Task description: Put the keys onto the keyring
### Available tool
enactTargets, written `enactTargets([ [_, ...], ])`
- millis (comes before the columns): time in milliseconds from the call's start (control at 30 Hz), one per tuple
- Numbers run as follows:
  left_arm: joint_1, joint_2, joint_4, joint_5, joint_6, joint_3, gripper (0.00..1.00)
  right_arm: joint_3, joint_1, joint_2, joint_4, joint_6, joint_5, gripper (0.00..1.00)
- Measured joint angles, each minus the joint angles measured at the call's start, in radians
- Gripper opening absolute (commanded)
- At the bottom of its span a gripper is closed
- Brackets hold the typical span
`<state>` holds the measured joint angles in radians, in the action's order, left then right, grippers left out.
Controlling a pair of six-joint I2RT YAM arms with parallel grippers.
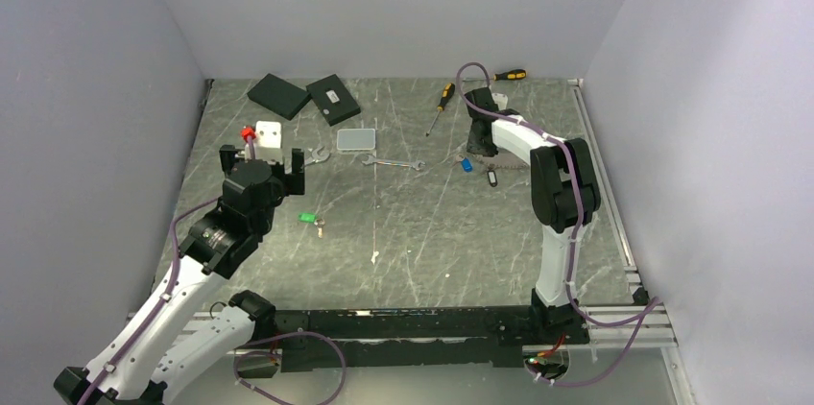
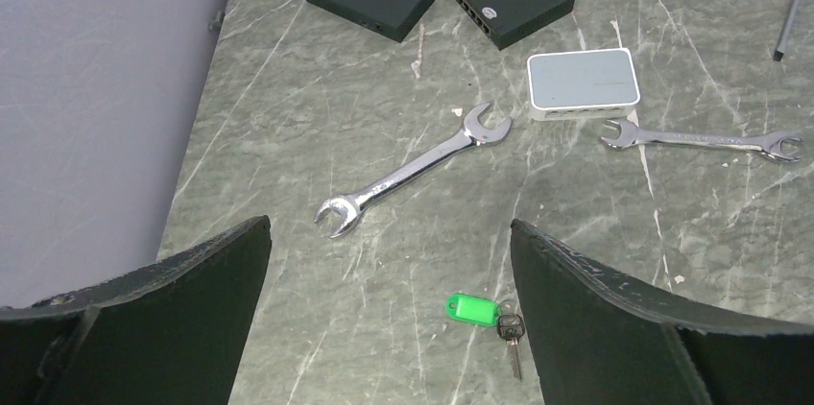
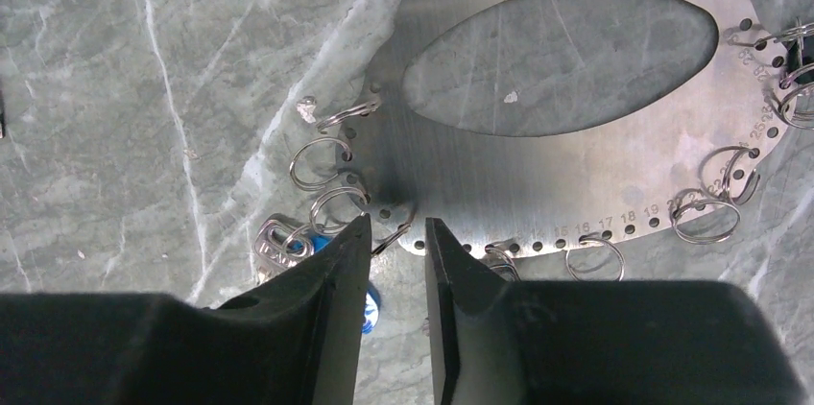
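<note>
A key with a green tag (image 1: 307,218) lies left of centre. In the left wrist view the green tag (image 2: 472,309) and its small key (image 2: 512,336) lie near my right finger. My left gripper (image 1: 262,160) (image 2: 389,225) hangs above it, wide open and empty. The keyring shows in the right wrist view as a flat silvery plate (image 3: 538,165) with an oval cut-out, numbered holes and small split rings. My right gripper (image 1: 480,141) (image 3: 394,221) is over its edge, jaws a narrow gap apart around a small ring. A blue-tagged key (image 1: 466,164) (image 3: 274,247) and a black-tagged key (image 1: 492,175) lie beside it.
Two silver wrenches (image 1: 309,157) (image 1: 394,164) lie mid-table, also in the left wrist view (image 2: 413,170) (image 2: 701,139). Two black boxes (image 1: 279,96) (image 1: 333,98), a grey box (image 1: 356,140) and two screwdrivers (image 1: 442,103) (image 1: 509,74) sit toward the back.
</note>
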<state>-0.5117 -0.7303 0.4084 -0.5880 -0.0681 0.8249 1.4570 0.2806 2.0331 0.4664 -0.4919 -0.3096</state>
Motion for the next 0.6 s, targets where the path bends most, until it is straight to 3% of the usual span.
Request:
enactTargets([
  [67,0.000,0.000,0.000,0.000,0.000,0.000,0.99,0.000,0.000,0.000,0.000,-0.003,0.000,0.19],
  [333,0.002,0.000,0.000,0.001,0.000,0.000,0.99,-0.006,0.002,0.000,-0.004,-0.010,0.000,0.19],
  [433,0.002,0.000,0.000,0.001,0.000,0.000,0.99,-0.018,0.002,0.000,-0.005,-0.011,0.000,0.30],
  [533,0.002,0.000,0.000,0.001,0.000,0.000,0.99,-0.048,0.002,-0.006,-0.016,-0.017,0.000,0.49],
  [600,0.003,0.000,0.000,0.001,0.000,0.000,0.99,-0.083,0.003,-0.027,-0.024,-0.018,-0.003,0.53],
])
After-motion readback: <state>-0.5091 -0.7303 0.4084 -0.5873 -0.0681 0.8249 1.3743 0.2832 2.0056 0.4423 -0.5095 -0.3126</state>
